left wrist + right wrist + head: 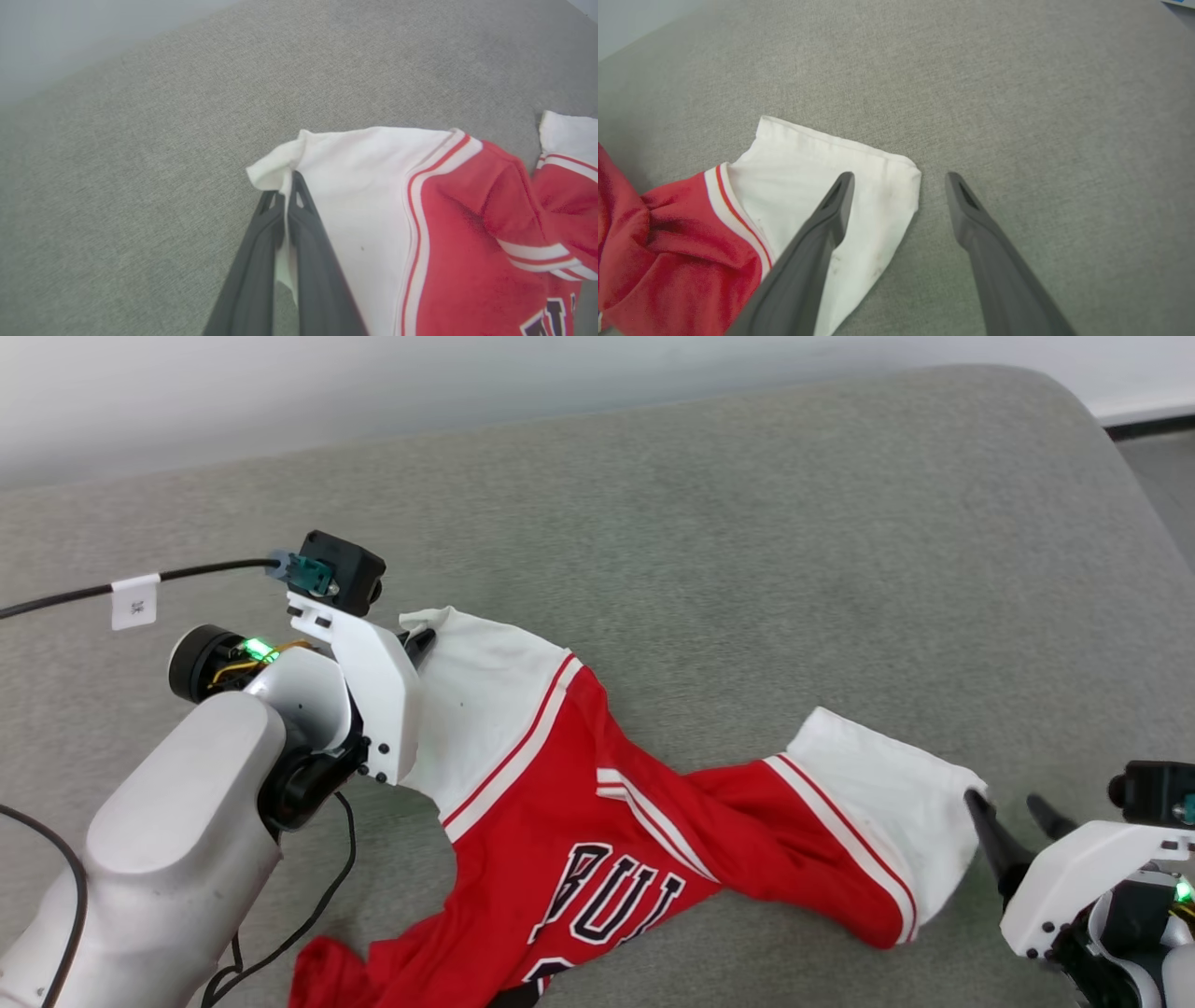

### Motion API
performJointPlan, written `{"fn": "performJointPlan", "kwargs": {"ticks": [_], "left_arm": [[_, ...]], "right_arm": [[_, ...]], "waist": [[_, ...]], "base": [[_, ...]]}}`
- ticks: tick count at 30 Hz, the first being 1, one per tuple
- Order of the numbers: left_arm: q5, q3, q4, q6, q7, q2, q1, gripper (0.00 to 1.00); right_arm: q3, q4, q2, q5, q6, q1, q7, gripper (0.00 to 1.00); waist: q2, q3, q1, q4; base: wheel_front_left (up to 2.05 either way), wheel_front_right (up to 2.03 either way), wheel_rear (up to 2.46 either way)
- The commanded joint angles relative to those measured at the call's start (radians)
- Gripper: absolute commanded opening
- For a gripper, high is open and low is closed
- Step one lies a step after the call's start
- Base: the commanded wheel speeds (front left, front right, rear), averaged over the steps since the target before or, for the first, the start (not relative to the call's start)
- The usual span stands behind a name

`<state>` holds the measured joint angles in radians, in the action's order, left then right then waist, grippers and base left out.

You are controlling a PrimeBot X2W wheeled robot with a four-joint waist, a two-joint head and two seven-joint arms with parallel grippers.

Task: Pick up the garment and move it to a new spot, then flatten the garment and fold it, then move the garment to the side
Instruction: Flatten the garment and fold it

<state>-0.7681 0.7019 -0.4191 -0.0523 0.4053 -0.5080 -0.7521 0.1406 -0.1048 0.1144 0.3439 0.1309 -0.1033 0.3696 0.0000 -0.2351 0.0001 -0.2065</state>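
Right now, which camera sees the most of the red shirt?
The head view: the garment shows both white sleeves and its black letters. The left wrist view gives one sleeve and some red; the right wrist view gives the other sleeve.

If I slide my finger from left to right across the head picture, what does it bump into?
Going right: white tag → left tool → white sleeve → red middle of the shirt → other white sleeve → right tool.
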Motion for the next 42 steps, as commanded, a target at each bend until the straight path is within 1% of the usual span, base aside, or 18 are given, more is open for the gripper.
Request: {"fn": "performJointPlan", "kwargs": {"ticks": [1, 5, 9, 12, 13, 14, 17, 20, 24, 28, 32, 36, 42], "left_arm": [[0.009, -0.002, 0.030, 0.007, -0.011, -0.008, 0.015, 0.00], [0.017, 0.001, 0.094, 0.020, -0.013, -0.016, 0.023, 0.00], [0.020, 0.002, 0.142, 0.033, -0.012, -0.022, 0.029, 0.00], [0.019, 0.004, 0.165, 0.035, -0.014, -0.023, 0.032, 0.00], [0.019, 0.004, 0.165, 0.035, -0.014, -0.023, 0.032, 0.00], [0.019, 0.005, 0.174, 0.039, -0.015, -0.026, 0.034, 0.00], [0.014, 0.005, 0.182, 0.041, -0.018, -0.029, 0.044, 0.00], [0.009, 0.003, 0.181, 0.044, -0.022, -0.030, 0.052, 0.00], [0.015, -0.009, 0.178, 0.055, -0.050, -0.035, 0.058, 0.00], [0.026, -0.032, 0.166, 0.080, -0.092, -0.041, 0.050, 0.00], [0.034, -0.069, 0.150, 0.119, -0.135, -0.041, 0.017, 0.00], [0.021, -0.105, 0.103, 0.131, -0.160, -0.031, -0.029, 0.00], [0.020, -0.159, -0.009, 0.126, -0.219, 0.000, -0.176, 0.00]], "right_arm": [[0.008, -0.026, 0.019, 0.012, 0.000, -0.023, 0.081, 1.00], [0.014, -0.078, 0.041, 0.010, 0.000, -0.058, 0.226, 1.00], [0.006, -0.142, 0.047, 0.005, 0.000, -0.113, 0.313, 1.00], [0.003, -0.212, 0.034, 0.010, 0.000, -0.129, 0.385, 1.00], [0.003, -0.212, 0.034, 0.010, 0.000, -0.129, 0.385, 1.00], [0.000, -0.243, 0.022, 0.013, 0.000, -0.131, 0.421, 0.00], [0.002, -0.252, 0.011, 0.015, 0.000, -0.135, 0.452, 0.00], [0.011, -0.242, 0.021, 0.015, 0.000, -0.138, 0.461, 0.00], [0.017, -0.162, 0.045, 0.011, 0.000, -0.164, 0.440, 0.00], [0.015, -0.069, 0.073, -0.004, 0.000, -0.208, 0.405, 0.00], [0.013, -0.024, 0.095, -0.034, 0.000, -0.269, 0.384, 0.00], [0.006, -0.053, 0.108, -0.057, 0.000, -0.372, 0.350, 0.00], [0.020, -0.171, 0.088, -0.107, 0.000, -0.595, 0.264, 0.00]], "waist": [[0.0000, 0.011, -0.0001, 0.036], [0.0000, -0.004, -0.0001, 0.069], [0.0000, -0.023, -0.0001, 0.090], [0.0000, -0.030, -0.0001, 0.103], [0.0000, -0.030, -0.0001, 0.103], [0.0000, -0.030, -0.0001, 0.109], [0.0000, -0.024, -0.0001, 0.115], [0.0000, -0.015, -0.0001, 0.116], [0.0000, 0.016, -0.0001, 0.116], [0.0000, 0.056, -0.0001, 0.114], [0.0000, 0.091, -0.0001, 0.118], [0.0000, 0.110, -0.0001, 0.123], [0.0000, 0.083, -0.0001, 0.131]], "base": [[0.00, 0.00, 0.00], [0.00, 0.00, 0.00], [0.00, 0.00, 0.00], [0.00, 0.00, 0.00], [0.00, 0.00, 0.00], [0.00, 0.00, 0.00], [0.00, 0.00, 0.00], [0.00, 0.00, 0.00], [0.00, 0.00, 0.00], [0.00, 0.00, 0.00], [0.00, 0.00, 0.00], [0.00, 0.00, 0.00], [0.00, 0.00, 0.00]]}}
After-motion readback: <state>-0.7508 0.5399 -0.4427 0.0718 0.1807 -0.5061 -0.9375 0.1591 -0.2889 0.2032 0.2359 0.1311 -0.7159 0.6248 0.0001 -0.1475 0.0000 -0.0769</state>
